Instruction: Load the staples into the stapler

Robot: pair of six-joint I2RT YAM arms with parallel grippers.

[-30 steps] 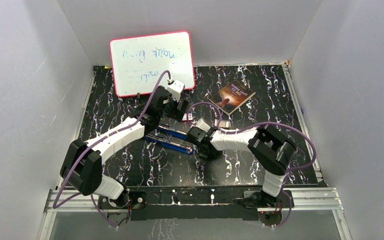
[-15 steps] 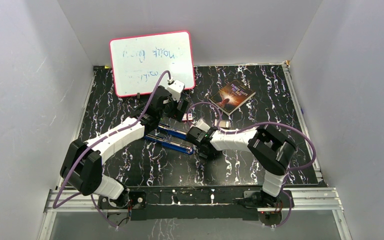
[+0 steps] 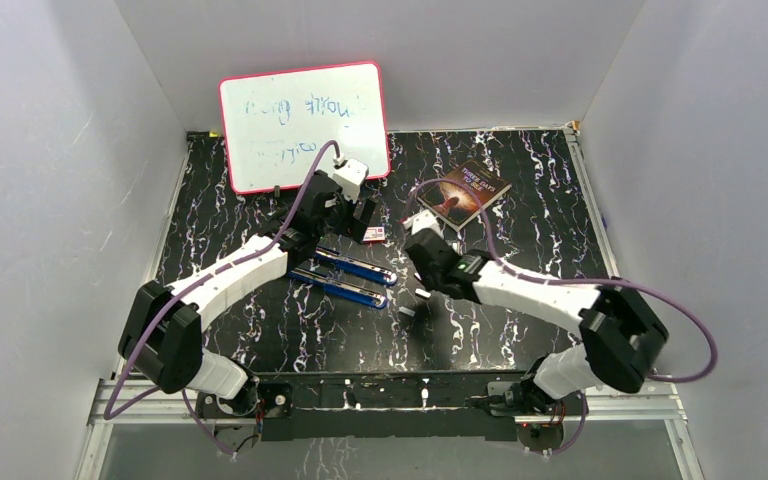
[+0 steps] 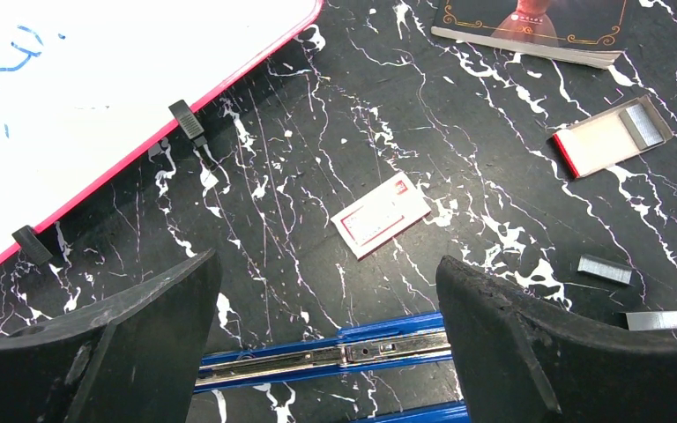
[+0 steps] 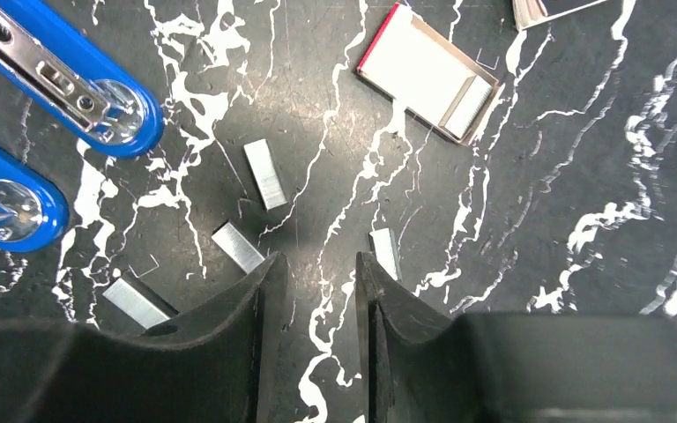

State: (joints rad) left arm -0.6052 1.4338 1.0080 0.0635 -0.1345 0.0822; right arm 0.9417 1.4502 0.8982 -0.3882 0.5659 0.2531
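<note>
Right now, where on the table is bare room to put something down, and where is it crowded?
Free: the table's right side, between the book and the right edge; also the near strip between the stapler and the table's near edge. Crowded: between the stapler's tips and the book, where loose staples and an open staple box lie.

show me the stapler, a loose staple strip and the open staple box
stapler (image 5: pixel 57 77): right wrist view, chrome rail
staple strip (image 5: pixel 265 174): right wrist view, its middle
open staple box (image 5: pixel 423 72): right wrist view, tray floor
</note>
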